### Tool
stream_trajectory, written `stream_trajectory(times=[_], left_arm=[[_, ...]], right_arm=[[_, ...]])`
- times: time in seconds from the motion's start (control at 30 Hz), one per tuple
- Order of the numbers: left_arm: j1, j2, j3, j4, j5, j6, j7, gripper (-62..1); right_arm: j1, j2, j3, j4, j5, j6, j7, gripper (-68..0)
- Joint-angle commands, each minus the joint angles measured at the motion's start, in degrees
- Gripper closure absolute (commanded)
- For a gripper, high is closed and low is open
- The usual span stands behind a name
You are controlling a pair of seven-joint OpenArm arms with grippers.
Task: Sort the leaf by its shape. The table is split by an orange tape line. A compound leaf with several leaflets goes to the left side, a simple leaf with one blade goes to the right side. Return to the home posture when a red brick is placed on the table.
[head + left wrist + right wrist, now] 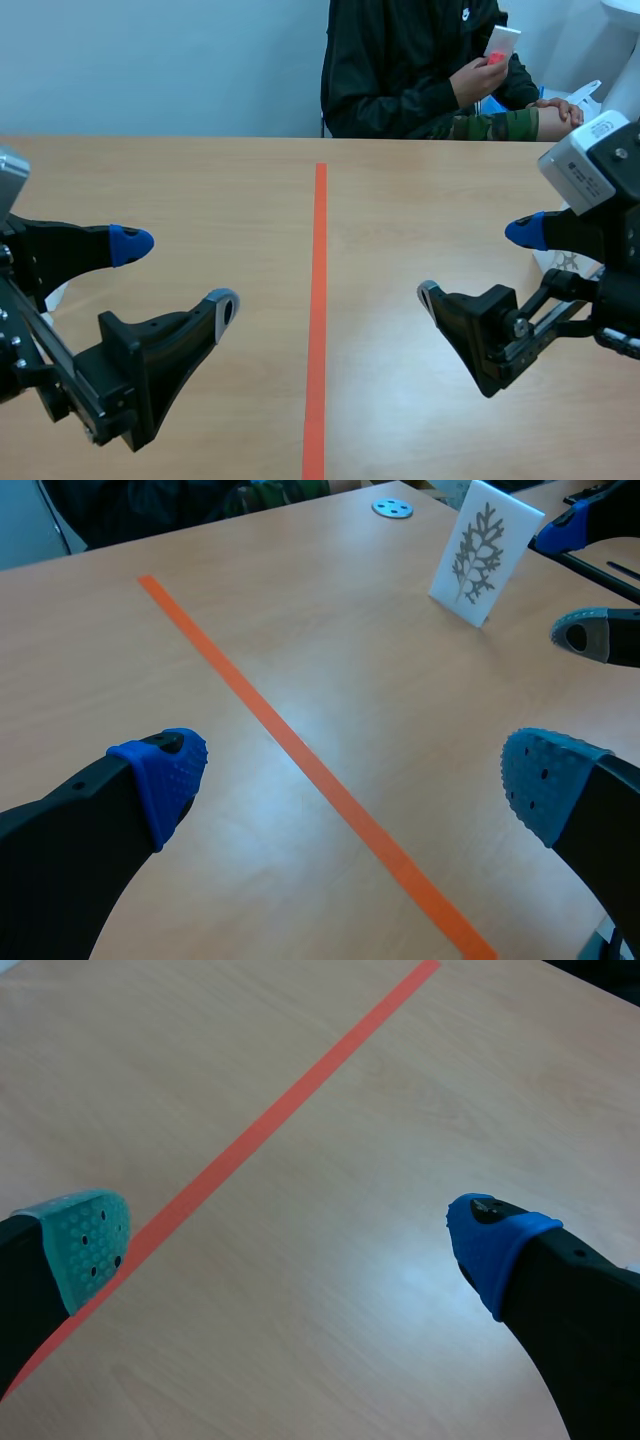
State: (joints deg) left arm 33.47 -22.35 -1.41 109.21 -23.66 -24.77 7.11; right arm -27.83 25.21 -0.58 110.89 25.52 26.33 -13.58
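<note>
A white card [485, 552] printed with a grey leaf of several branching leaflets stands upright on the table, right of the orange tape line [319, 300]. In the scene view only a sliver of the card [562, 263] shows behind my right arm. My right gripper [478, 262] hangs open just beside the card, with nothing between its fingers [590, 637]. My left gripper [176, 275] is open and empty too, low over the table left of the tape. The left gripper [355, 780] straddles the tape line [300, 750] in its wrist view. Under the right gripper [290, 1242] lies bare table.
A person sits across the table holding a white card and something small and red [497, 50]. A small blue-grey disc [392, 507] lies on the table beyond the leaf card. A bit of white [55, 296] shows behind my left arm.
</note>
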Motion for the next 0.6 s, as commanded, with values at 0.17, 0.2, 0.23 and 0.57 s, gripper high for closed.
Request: stream_trajectory(times=[0.17,0.2,0.23,0.57], left_arm=[[-0.33,0.26,-0.42,-0.90,0.37,0.22,-0.35,-62.3],[-0.31,0.26,-0.42,-1.03,0.37,0.22,-0.37,-62.3],[-0.31,0.26,-0.42,-1.16,0.35,0.22,-0.44,-62.3],[-0.31,0.24,-0.55,-1.38,0.35,0.20,-1.75,-62.3]], right_arm=[[0.22,0.15,0.28,0.15,0.63,-0.17,0.98,-67.9],[0.22,0.15,0.28,0.15,0.63,-0.17,1.03,-67.9],[0.22,0.15,0.28,0.15,0.63,-0.17,1.03,-67.9],[0.22,0.15,0.28,0.15,0.61,-0.17,1.03,-67.9]])
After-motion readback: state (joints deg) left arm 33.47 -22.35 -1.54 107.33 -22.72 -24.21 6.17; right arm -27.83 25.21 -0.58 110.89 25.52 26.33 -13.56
